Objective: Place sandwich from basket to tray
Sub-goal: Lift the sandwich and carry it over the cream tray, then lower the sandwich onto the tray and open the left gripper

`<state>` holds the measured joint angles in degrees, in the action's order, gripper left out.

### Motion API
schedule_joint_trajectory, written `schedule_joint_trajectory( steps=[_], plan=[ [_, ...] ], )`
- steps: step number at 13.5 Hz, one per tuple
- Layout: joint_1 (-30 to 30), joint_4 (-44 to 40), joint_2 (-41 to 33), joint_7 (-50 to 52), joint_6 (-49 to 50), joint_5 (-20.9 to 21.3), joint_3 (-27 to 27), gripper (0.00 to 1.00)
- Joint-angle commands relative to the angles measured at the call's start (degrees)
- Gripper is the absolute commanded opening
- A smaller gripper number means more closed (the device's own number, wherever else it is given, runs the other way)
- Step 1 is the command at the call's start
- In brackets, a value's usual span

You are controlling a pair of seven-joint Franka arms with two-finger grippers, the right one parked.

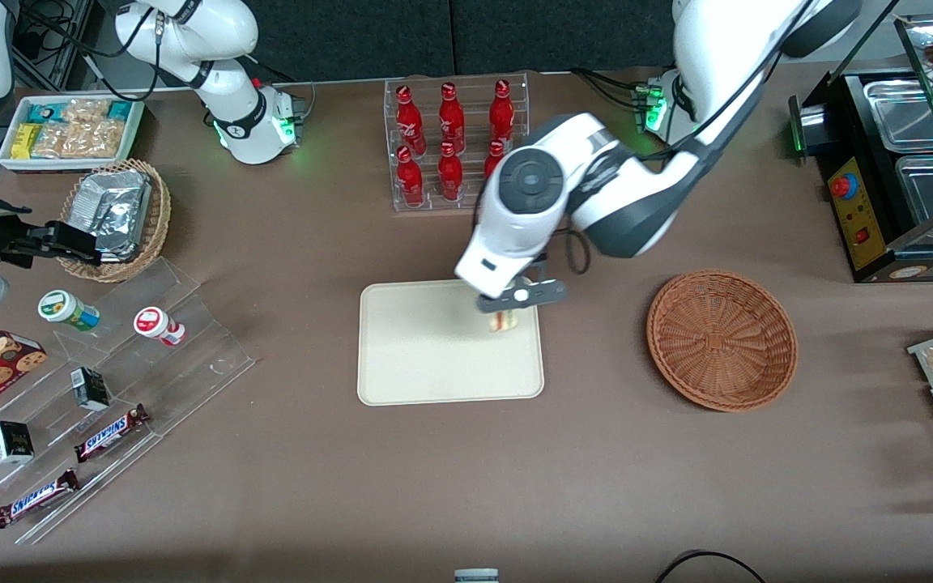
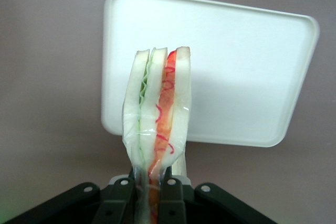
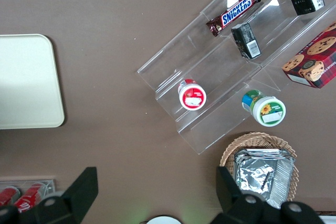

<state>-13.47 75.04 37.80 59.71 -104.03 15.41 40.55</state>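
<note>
Jaws pressed tight on the narrow end of the sandwich (image 2: 157,124): the left arm's gripper (image 2: 152,195) pinches it w/ both black fingers (image 2: 170,200), wrap film bunched between them. Sandwich sticks straight out from the fingertips, long axis in line w/ the gripper, cut edge facing the wrist cam. Layers show side by side: pale white bread slices, thin green strip, red-orange strip w/ red squiggles on the clear plastic wrap.

Front view: gripper (image 1: 504,314) hangs over the tray (image 1: 426,356), at the tray's edge toward the working arm's end, on its part farther from the front camera. Sandwich (image 1: 504,321) shows just under the fingers; it hangs well clear of the tray surface. Tray is flat, cream-beige, rectangular, rounded corners, low rim, smooth matte.

Basket (image 1: 722,338) sits on the brown table (image 1: 466,486) near the tray, toward the working arm's end: round, shallow, reddish-brown woven wicker, nothing in it.

Farther from the front camera than the tray: clear acrylic rack of red bottles (image 1: 450,142) w/ white script, not readable. Toward the parked arm's end: clear stepped acrylic stand w/ two Snickers bars (image 1: 110,431), "SNICKERS" readable on the wrappers, small black cartons, red-lid and green-lid cups. Tan wicker basket w/ silver foil packets (image 1: 114,217) is nearby, also a white box of snack packets (image 1: 70,131).
</note>
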Motion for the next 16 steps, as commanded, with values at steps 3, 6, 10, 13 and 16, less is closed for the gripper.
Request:
schedule_joint_trajectory(
  steps=[3,6,10,13,16],
  plan=[
    [-5.9,-6.4,10.3,-1.3,-4.9,9.4,-0.8,0.1],
    [-7.9,-7.2,15.2,-1.0,-8.2,13.2,-1.9,0.11],
    [-9.3,-7.3,17.9,-0.4,-10.2,13.6,-3.5,0.13],
    [-12.3,-7.2,18.5,1.9,-13.1,13.3,-8.3,0.17],
    [-12.5,-7.2,18.5,4.1,-14.6,13.3,-9.0,0.44]
  ],
)
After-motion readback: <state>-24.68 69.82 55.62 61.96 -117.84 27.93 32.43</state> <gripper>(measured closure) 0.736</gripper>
